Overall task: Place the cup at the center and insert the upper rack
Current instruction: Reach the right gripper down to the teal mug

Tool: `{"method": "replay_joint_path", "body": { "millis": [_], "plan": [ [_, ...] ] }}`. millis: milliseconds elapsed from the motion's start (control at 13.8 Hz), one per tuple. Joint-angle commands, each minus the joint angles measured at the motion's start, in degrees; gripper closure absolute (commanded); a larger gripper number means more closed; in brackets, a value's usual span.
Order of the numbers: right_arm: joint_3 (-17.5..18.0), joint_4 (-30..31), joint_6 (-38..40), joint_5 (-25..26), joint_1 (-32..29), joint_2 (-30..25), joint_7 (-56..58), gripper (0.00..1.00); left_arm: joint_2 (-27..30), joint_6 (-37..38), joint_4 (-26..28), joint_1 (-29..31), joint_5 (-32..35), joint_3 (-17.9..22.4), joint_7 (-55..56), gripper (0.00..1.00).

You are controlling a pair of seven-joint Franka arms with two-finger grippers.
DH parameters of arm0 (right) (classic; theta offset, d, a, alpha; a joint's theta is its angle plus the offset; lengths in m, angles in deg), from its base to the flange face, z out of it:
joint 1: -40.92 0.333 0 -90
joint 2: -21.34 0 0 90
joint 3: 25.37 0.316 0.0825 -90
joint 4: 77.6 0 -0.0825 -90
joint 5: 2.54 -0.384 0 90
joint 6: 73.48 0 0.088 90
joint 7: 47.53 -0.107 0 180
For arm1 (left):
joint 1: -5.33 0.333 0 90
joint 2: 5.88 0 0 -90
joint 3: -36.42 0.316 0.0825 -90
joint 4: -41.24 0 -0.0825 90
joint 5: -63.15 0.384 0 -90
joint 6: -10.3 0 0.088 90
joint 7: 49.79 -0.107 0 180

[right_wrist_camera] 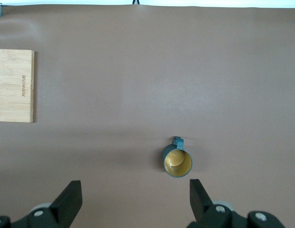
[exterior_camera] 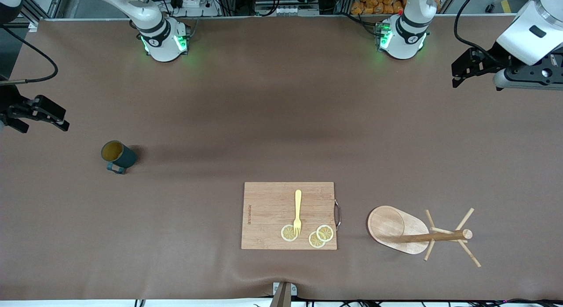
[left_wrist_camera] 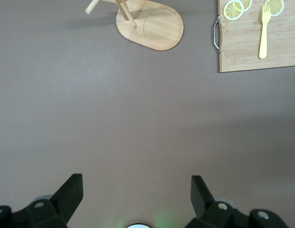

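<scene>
The cup (exterior_camera: pixel 118 156), dark teal with a yellowish inside, stands upright on the brown table toward the right arm's end, handle facing the front camera. It also shows in the right wrist view (right_wrist_camera: pixel 177 162). The upper rack (exterior_camera: pixel 409 233), a light wooden mug tree with an oval base, post and thin pegs, stands toward the left arm's end, near the table's front edge. It also shows in the left wrist view (left_wrist_camera: pixel 154 28). My right gripper (exterior_camera: pixel 44 127) (right_wrist_camera: pixel 135 185) is open and empty, up over bare table beside the cup. My left gripper (exterior_camera: pixel 457 76) (left_wrist_camera: pixel 136 183) is open and empty over bare table.
A rectangular wooden cutting board (exterior_camera: pixel 264 210) with a metal handle lies between cup and rack, nearer the front camera. On it are a yellow fork (exterior_camera: pixel 297 212) and three lemon slices (exterior_camera: pixel 316 239). The board shows in both wrist views (left_wrist_camera: pixel 242 52) (right_wrist_camera: pixel 13 85).
</scene>
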Motion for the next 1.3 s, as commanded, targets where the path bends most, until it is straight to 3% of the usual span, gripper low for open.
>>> {"method": "replay_joint_path", "body": {
  "millis": [0,435,652,1014,1086,1231],
  "plan": [
    [0.13,-0.32,0.57,1.05,0.09,-0.6,-0.3,0.0,0.5,1.11,-0.66,0.34,0.15,-0.15,-1.07,0.0],
    [0.04,-0.23,0.13,-0.09,-0.61,0.45,0.22,0.0,0.24,1.11,-0.66,0.16,0.15,-0.15,-0.81,0.0],
    [-0.05,-0.58,-0.05,1.05,-0.26,5.62,0.4,0.0,0.24,1.11,-0.66,0.25,0.24,-0.24,-0.46,0.0],
    [0.04,0.03,-1.27,0.96,0.44,8.62,0.14,0.0,-0.11,1.11,-0.48,0.33,0.15,-0.24,-0.63,0.0],
    [0.04,1.08,-2.32,1.39,0.79,9.67,-0.21,0.0,0.15,1.11,-0.31,0.42,0.15,-0.15,-0.9,0.0],
    [0.04,9.3,-10.46,2.28,0.27,9.07,-0.3,0.0,0.24,1.29,0.04,0.42,0.15,-0.15,-0.99,0.0]
  ]
}}
